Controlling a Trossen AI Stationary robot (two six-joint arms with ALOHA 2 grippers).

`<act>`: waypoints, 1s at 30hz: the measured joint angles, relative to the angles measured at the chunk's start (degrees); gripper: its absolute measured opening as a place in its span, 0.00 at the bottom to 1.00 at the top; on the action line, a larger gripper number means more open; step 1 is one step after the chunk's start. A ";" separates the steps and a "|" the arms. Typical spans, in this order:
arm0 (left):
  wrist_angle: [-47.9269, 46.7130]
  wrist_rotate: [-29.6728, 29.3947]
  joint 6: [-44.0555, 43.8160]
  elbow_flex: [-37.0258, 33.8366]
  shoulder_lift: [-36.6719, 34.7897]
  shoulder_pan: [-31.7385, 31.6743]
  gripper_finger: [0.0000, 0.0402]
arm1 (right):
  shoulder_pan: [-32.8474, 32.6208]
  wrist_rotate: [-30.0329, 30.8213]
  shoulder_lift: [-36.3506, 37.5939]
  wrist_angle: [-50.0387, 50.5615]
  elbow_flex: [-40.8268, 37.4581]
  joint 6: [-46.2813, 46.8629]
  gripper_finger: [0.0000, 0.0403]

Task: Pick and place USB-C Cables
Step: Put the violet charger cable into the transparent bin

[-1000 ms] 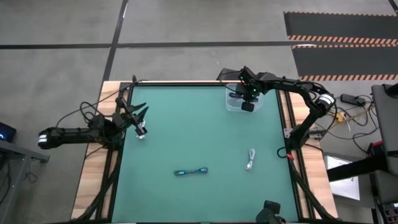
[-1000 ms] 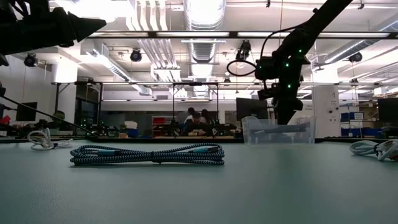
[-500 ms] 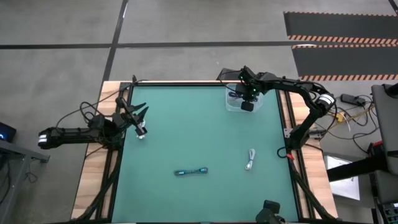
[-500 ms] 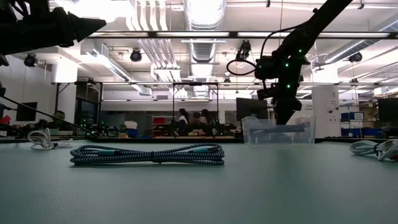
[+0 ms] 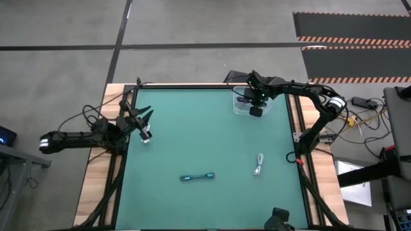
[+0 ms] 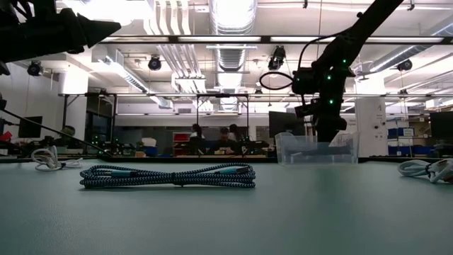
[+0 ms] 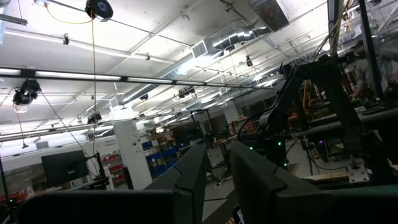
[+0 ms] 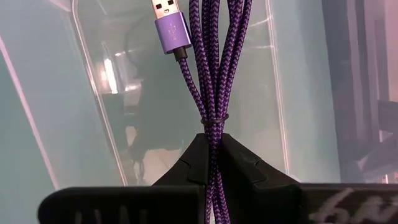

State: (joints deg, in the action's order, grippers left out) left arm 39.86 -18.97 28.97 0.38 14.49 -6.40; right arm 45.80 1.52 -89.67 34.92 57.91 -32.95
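The green table mat (image 5: 205,141) carries a clear plastic bin (image 5: 247,102) at its far right corner. The right gripper (image 8: 211,155) hangs over that bin, fingers pinched tight on a purple braided cable (image 8: 214,62). Nearer than the bin lie the teal cable (image 5: 196,177) and the white cable (image 5: 258,164). The left gripper (image 5: 142,119) hovers well left of the bin, fingers slightly parted, holding nothing.

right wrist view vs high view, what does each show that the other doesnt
Only the right wrist view shows a purple braided cable with its USB plug, pinched between the right pincer fingers, hanging over the clear bin.

Only the high view shows the teal cable and white cable lying on the green mat, and the left pincer waiting at the mat's left edge.

Both show the right pincer at the clear bin.
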 joint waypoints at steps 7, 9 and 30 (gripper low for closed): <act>0.00 0.00 0.00 0.00 0.00 -0.01 0.14 | 0.00 0.00 0.00 -1.30 -0.13 -0.07 0.03; 0.00 0.01 0.00 0.00 0.00 -0.01 0.14 | 0.00 0.00 0.00 -1.40 -0.13 -0.08 0.03; 0.00 0.00 0.00 0.00 -0.01 -0.01 0.14 | 0.00 -0.02 0.00 -1.41 -0.18 -0.04 0.03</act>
State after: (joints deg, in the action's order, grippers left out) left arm 39.86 -18.97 28.97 0.38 14.49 -6.42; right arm 45.80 1.50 -89.67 33.51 57.74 -32.99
